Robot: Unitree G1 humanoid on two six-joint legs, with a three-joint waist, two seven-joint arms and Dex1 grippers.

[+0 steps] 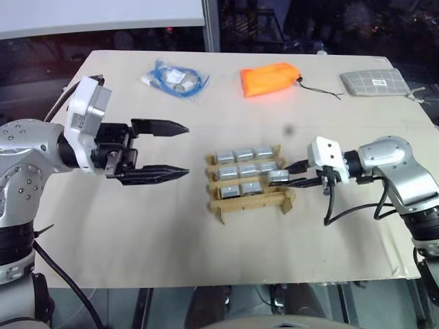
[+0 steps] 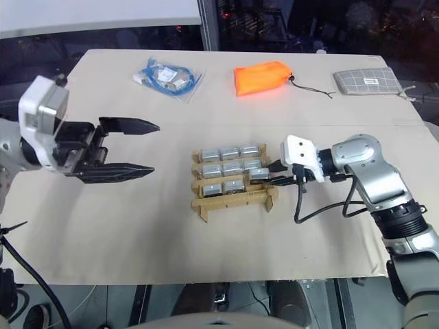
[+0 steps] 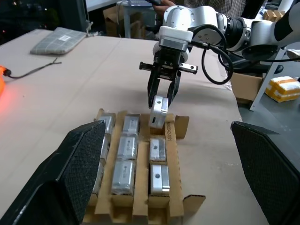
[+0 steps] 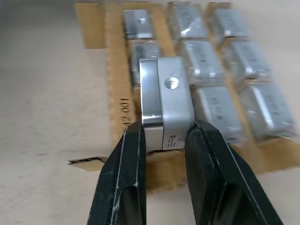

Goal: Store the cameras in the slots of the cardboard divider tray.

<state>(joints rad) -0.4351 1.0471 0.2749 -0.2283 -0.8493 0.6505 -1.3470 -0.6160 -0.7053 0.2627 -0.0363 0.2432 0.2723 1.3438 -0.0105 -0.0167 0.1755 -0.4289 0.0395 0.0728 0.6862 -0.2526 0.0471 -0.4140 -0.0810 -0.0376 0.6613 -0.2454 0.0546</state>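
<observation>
In the left eye view, the cardboard divider tray [image 1: 251, 197] sits mid-table with 8 cameras [image 1: 241, 171] already lying in its slots. The right gripper [image 1: 293, 175] is clamped on a 9th camera [image 1: 278, 176] at the tray's right edge, by the 1 slot that looks empty, at the right end of the nearest row. The left gripper [image 1: 170, 149] hangs well to the left of the tray with its fingers spread and nothing between them. An orange pouch [image 1: 269, 79], a bag of blue cable [image 1: 175, 77] and a grey pouch [image 1: 376, 81] lie along the far side of the table, well apart from the work.

The right eye view shows the same layout; the held camera [image 2: 259, 173] is at the tray's right edge.

In the left wrist view, the right gripper [image 3: 161, 101] points down with the silver camera [image 3: 158, 111] pinched upright just above the vacant corner slot of the tray [image 3: 176, 134].

In the right wrist view, the 2 black fingers [image 4: 126, 159] squeeze the camera [image 4: 166, 101] by its sides, a threaded hole facing the lens, with the filled slots beyond it.

The step in hand appears to be placing the last camera. The next move likely calls for lining it up between the dividers, lowering it squarely, then releasing; a tilt could catch it on the cardboard wall.
</observation>
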